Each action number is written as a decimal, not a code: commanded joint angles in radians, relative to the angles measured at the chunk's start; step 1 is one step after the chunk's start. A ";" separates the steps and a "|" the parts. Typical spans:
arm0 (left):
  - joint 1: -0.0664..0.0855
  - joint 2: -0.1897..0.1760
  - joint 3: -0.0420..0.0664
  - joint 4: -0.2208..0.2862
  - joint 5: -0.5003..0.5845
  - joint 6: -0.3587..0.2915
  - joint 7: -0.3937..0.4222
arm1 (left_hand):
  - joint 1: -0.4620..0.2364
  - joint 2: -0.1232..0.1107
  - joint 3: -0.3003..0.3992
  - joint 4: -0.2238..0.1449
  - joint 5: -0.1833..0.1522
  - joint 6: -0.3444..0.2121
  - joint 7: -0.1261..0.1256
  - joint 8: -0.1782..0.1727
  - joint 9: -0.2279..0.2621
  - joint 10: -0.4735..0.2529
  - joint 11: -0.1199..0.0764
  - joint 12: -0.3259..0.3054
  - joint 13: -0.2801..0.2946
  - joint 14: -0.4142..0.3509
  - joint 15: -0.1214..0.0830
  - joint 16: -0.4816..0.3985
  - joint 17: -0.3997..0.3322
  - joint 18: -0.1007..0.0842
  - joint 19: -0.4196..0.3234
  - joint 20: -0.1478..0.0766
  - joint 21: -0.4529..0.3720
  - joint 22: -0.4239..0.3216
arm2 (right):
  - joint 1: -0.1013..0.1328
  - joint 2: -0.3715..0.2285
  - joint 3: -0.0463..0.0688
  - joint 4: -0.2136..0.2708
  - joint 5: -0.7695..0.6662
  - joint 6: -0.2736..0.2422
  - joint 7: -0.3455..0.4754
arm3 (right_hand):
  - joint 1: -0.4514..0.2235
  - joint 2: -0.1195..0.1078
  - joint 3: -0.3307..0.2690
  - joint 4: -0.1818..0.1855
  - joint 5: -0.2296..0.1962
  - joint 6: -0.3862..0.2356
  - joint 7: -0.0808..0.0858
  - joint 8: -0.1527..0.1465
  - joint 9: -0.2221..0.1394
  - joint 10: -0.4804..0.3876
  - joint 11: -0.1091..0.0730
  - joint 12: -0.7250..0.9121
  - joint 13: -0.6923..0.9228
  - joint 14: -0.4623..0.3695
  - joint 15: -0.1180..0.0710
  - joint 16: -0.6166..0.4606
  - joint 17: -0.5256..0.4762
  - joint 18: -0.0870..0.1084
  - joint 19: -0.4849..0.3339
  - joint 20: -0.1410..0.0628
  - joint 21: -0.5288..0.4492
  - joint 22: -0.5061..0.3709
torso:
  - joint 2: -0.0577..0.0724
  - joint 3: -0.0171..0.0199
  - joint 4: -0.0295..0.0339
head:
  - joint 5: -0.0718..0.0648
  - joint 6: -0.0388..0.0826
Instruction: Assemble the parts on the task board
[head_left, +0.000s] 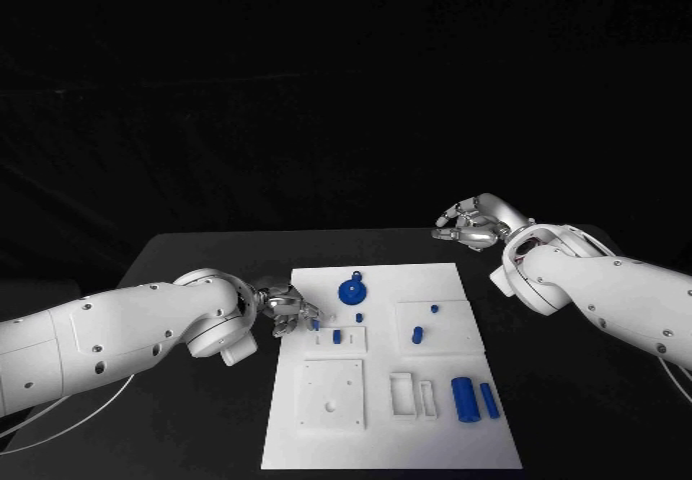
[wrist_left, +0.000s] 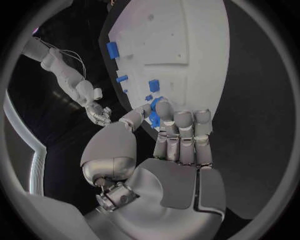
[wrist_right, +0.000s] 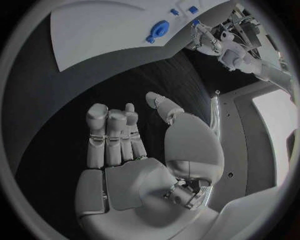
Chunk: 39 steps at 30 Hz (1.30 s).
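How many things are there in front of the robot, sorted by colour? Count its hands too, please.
Blue pieces: 8
White task board: 1
Silver hands: 2, the left hand and the right hand
Total: 11

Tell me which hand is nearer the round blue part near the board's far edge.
Left. The left hand is at the board's left edge beside the round blue part; the right hand hangs off the board, beyond its far right corner.
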 joint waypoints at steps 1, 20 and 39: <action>0.000 -0.004 -0.003 0.020 -0.074 -0.012 0.026 | 0.051 0.043 0.127 -0.127 0.003 0.005 0.003 0.000 0.043 0.024 -0.019 -0.005 -0.001 0.024 -0.031 0.001 -0.002 -0.008 0.007 -0.127 -0.003 0.000 | -0.001 -0.002 0.000 0.001 0.000 0.014 0.011 | -0.003 0.006 -0.007 -0.002 0.006 -0.001 0.005 -0.006 0.002 -0.008 -0.002 0.004 -0.002 0.004 -0.006 -0.004 0.002 0.085 0.000 -0.003 -0.005 0.001 | 0.000 -0.0003 -0.0005 | 0.002 -0.003; -0.025 -0.012 -0.034 0.048 -0.188 -0.092 0.067 | 0.060 0.031 0.130 -0.113 -0.002 0.006 0.003 -0.006 0.042 0.032 -0.019 -0.013 -0.004 0.029 -0.031 -0.002 -0.006 -0.007 0.013 -0.129 -0.006 -0.001 | -0.004 -0.007 0.000 0.003 0.001 0.014 0.012 | -0.003 0.007 -0.007 -0.002 0.006 -0.001 0.005 -0.006 0.002 -0.009 -0.002 0.005 -0.002 0.004 -0.006 -0.005 0.002 0.085 0.000 -0.003 -0.006 0.002 | 0.001 0.0015 -0.0021 | 0.007 -0.008; -0.028 -0.003 -0.034 0.045 -0.237 -0.036 0.023 | 0.074 0.020 0.135 -0.093 -0.030 -0.006 0.008 -0.025 0.031 0.037 -0.014 -0.020 -0.005 0.031 -0.030 -0.005 -0.009 -0.007 0.017 -0.130 -0.009 -0.002 | -0.005 -0.009 0.000 0.003 0.003 0.017 0.012 | -0.005 0.007 -0.008 -0.001 0.006 -0.001 0.005 -0.006 0.002 -0.009 -0.002 0.005 -0.003 0.004 -0.006 -0.005 0.002 0.085 0.000 -0.003 -0.006 0.002 | 0.001 0.0013 -0.0024 | 0.004 -0.009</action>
